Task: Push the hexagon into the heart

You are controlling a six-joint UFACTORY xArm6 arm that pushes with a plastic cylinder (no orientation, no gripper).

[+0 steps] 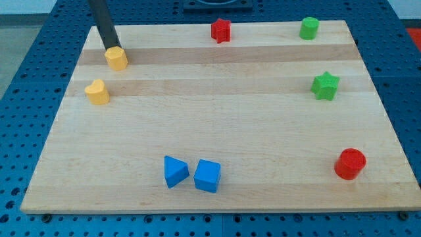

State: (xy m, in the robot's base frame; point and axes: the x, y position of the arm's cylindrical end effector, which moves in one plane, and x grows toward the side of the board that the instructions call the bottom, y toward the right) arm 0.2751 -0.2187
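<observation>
The wooden board (217,125) lies on a blue table with holes (26,39), and eight small blocks sit on it: two yellow, two blue, two red and two green. Starting at the view's left, the yellow heart (97,92) sits near the left edge of the board. Just above it and a bit to the right sits the yellow hexagon (116,58), close to the heart but not touching it. My tip (110,49) is at the top left side of the hexagon, right against it or very nearly so, and the dark rod (102,23) leans up and away toward the view's top left. There is no pincer on this arm, only the rod, so nothing opens, closes or grabs. The hexagon is about as wide as it is tall, so I cannot tell any long side on it, and I cannot tell which way it points. The heart's rounded bumps seem to face the view's top. Moving right, two blue blocks sit near the bottom edge: a blue triangle-like block (175,171) and, just beside it, a blue cube (207,176), with a thin gap between them. At the top edge, a bit right of the middle, sits a red star (221,30). Farther right along the top is a green cylinder (309,28). Below it, near the right edge, sits a green star (325,85). Lowest on the right sits a red cylinder (349,164).
</observation>
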